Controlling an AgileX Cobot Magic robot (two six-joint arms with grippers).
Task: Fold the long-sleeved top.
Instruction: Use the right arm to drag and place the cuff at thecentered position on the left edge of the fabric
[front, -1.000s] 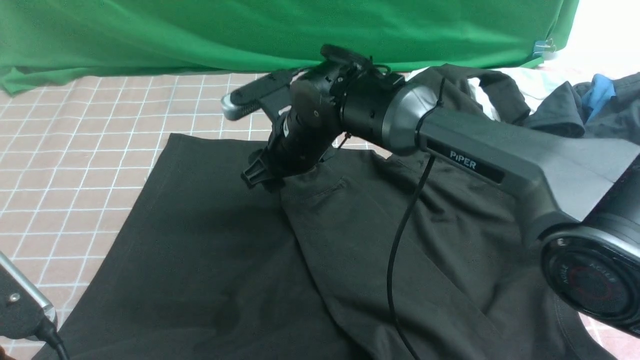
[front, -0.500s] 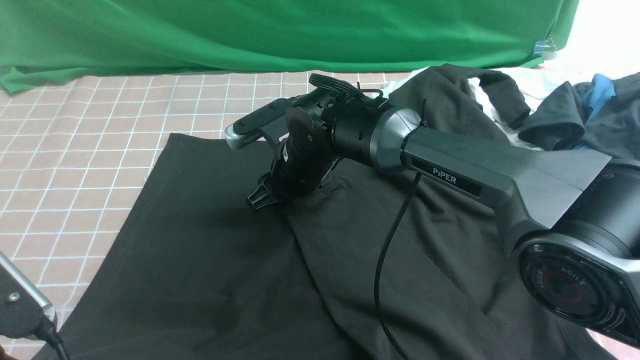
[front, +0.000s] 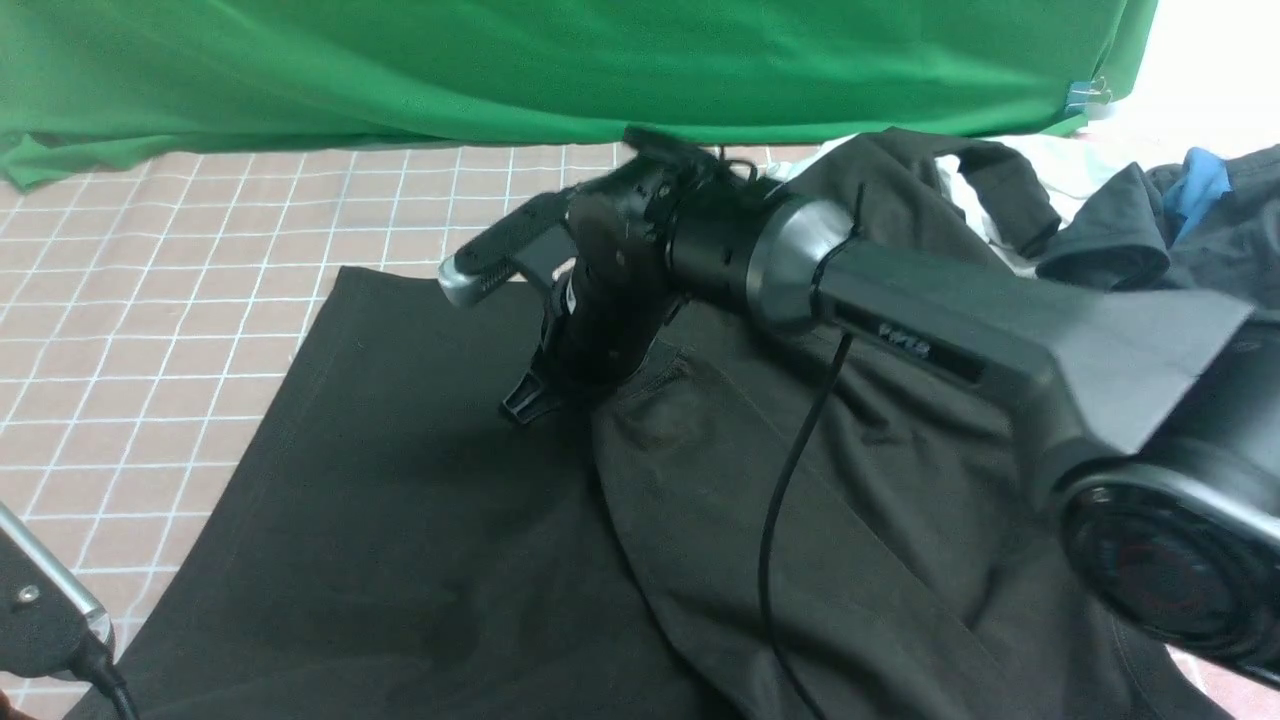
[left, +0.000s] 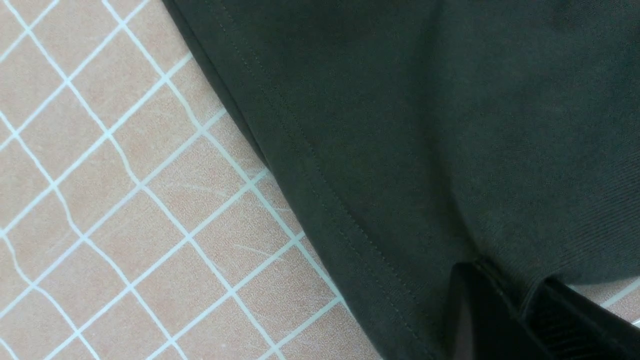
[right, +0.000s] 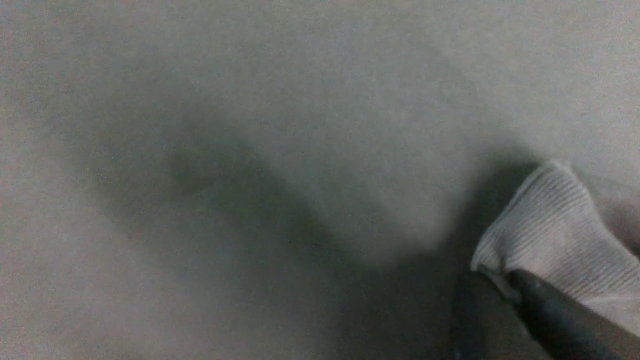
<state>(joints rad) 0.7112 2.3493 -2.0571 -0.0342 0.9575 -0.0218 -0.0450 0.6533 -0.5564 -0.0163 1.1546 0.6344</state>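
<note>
The black long-sleeved top (front: 420, 520) lies spread on the checked table, its right part folded over in a diagonal flap (front: 800, 480). My right gripper (front: 532, 395) reaches across to the middle of the top and points down at the flap's edge. In the right wrist view, the right gripper (right: 492, 280) is shut on a ribbed bit of fabric (right: 550, 235), which looks pale there. My left gripper (left: 505, 285) is shut on the top beside its stitched hem (left: 320, 200). Only part of the left arm (front: 40, 610) shows in the front view.
A green backdrop (front: 500, 60) hangs along the far edge, held by a clip (front: 1087, 95). At the far right lie a white garment (front: 1060, 165) and a charcoal garment with a blue one (front: 1205, 185). Checked tablecloth (front: 150, 300) shows to the left.
The right gripper came down a little onto the top and its jaws went from open to shut on the fabric. The left arm has not moved.
</note>
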